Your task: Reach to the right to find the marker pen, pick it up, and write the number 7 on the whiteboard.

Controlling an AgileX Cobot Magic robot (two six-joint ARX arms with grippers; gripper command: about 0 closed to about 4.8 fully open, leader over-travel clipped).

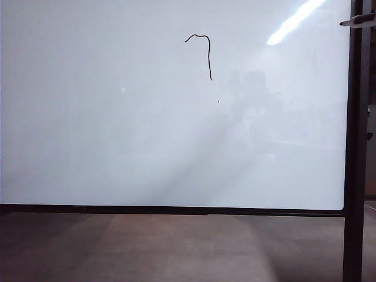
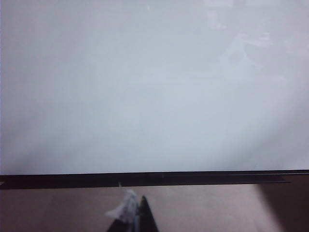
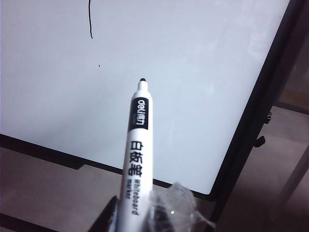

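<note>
One tiny black speck point(image 1: 218, 101) sits below the number 7 point(image 1: 202, 54) on the whiteboard point(image 1: 117, 129). My right gripper point(image 3: 137, 212) clasps the marker pen point(image 3: 135, 150), tip off the board; my left gripper is shut and empty.

The whiteboard point(image 1: 117, 147) stood upright, glossy white in a thin black frame. The number 7 point(image 1: 204, 53) sat high near its middle, a wavy top stroke and a long straight downstroke. The marker pen point(image 3: 135, 150), white-barrelled with black lettering and a black tip, pointed toward the board without touching it
</note>
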